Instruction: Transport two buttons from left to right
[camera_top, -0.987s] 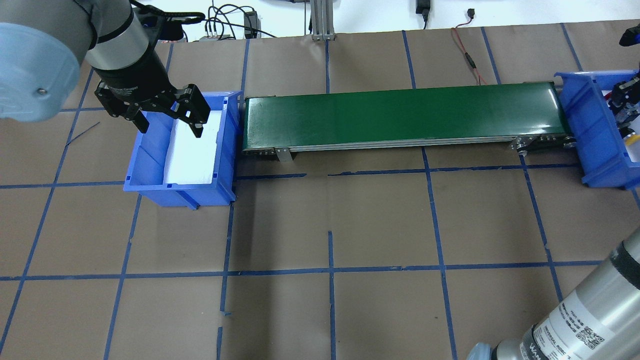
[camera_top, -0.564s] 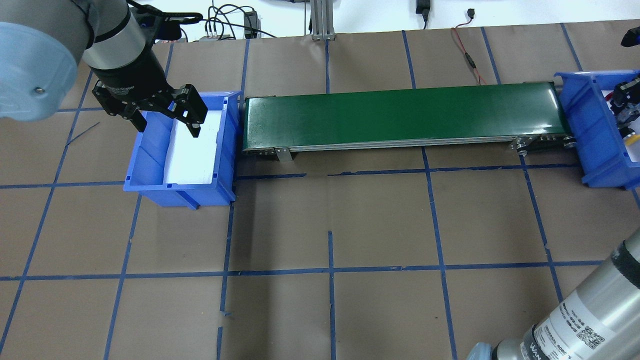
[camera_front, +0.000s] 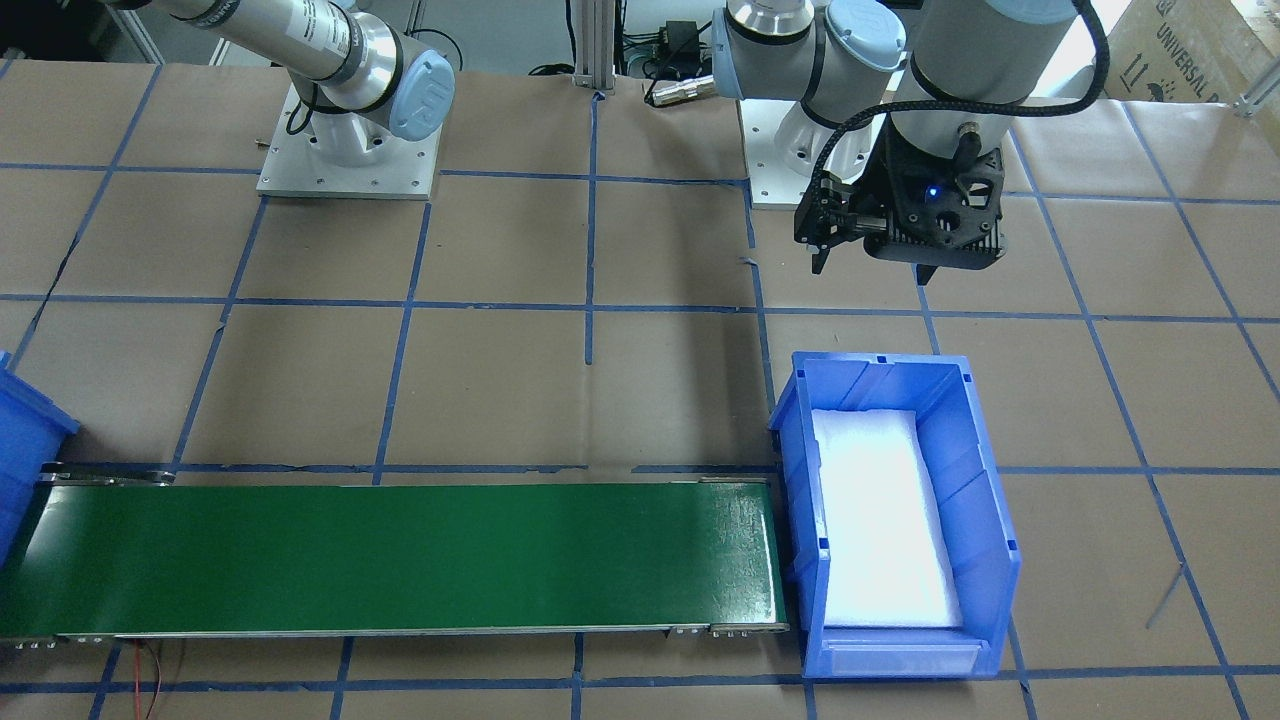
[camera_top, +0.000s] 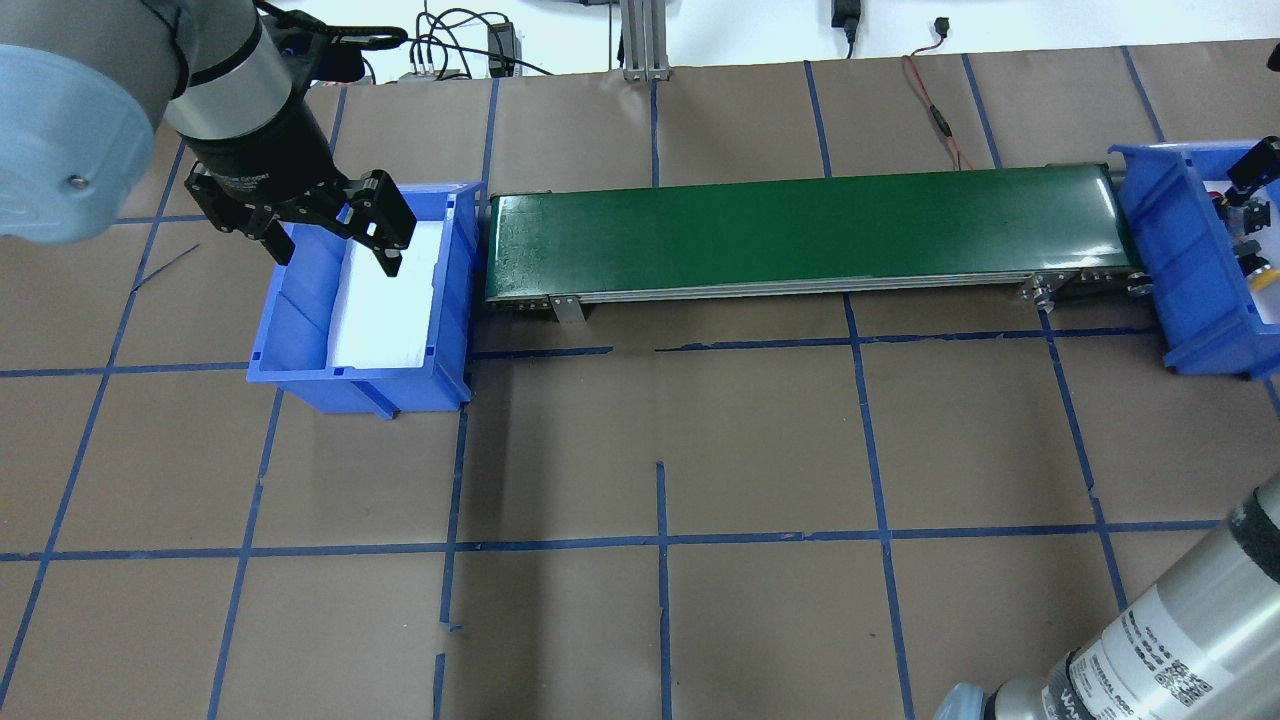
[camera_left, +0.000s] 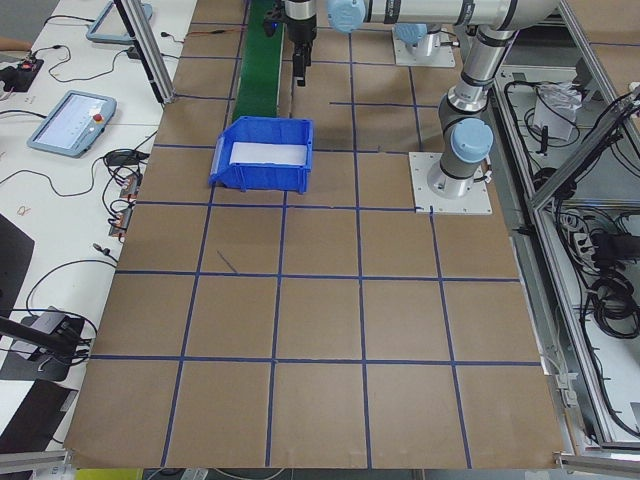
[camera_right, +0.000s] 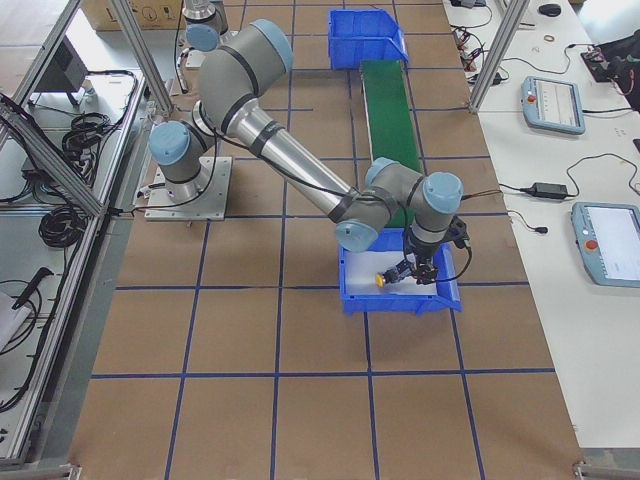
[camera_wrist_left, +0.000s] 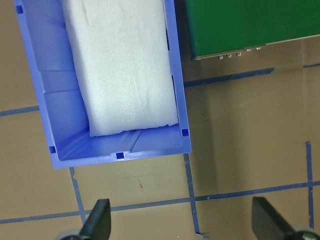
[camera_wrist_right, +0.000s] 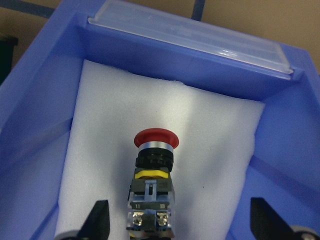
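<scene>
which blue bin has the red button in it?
The bin at the conveyor's right end: the red button lies on its foam. The left-end bin holds only bare white foam.

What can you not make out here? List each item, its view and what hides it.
Red button: exterior right view, too small, only a yellow speck.
Red button: right wrist view, the bottom edge cuts off its contact block's end.
Right bin: overhead view, the right edge cuts it off; front-facing view, the left edge does.
</scene>
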